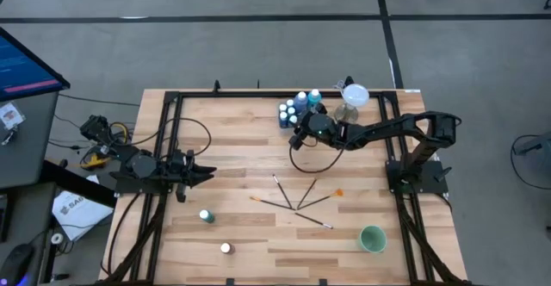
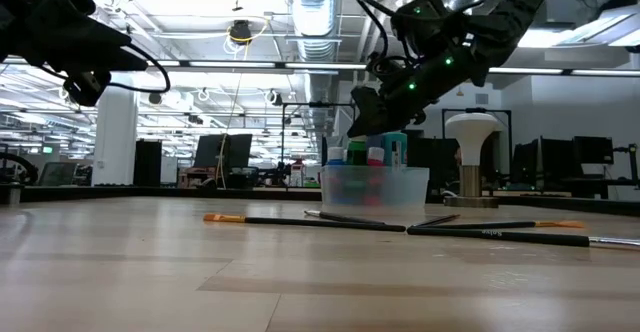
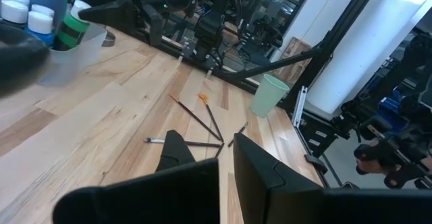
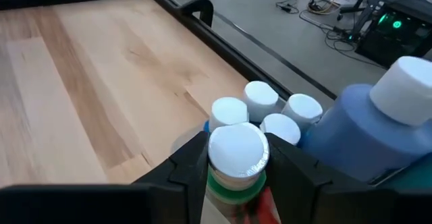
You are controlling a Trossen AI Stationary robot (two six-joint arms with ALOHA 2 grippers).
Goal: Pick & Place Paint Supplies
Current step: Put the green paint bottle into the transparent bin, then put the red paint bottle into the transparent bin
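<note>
A clear tub [image 2: 375, 187] at the table's far middle holds several white-capped paint bottles [image 4: 260, 97] and a tall blue one [image 4: 354, 133]. My right gripper [image 1: 300, 135] reaches to the tub's near side, shut on a green white-capped bottle [image 4: 236, 150]. Two more bottles [image 1: 207, 216] [image 1: 225, 248] stand upright on the near left of the table. Several thin paintbrushes [image 1: 297, 200] lie fanned on the wood at the middle. My left gripper [image 1: 211, 174] hovers shut at the left, touching nothing. My right gripper pinches the green bottle between its two fingers [image 4: 192, 166], on the bottle's sides just under the white cap [image 4: 233, 182]. The fingers come slanting down from the table's right side. The bottle is tilted at the tub's near edge [image 3: 71, 28]; its bottom is hidden.
A white-topped stemmed stand [image 1: 353, 96] rises just right of the tub. A round green cup [image 1: 372, 239] sits at the near right. Black frame rails [image 1: 172, 105] border the table's sides and far edge. Bare wood lies between the tub and the brushes.
</note>
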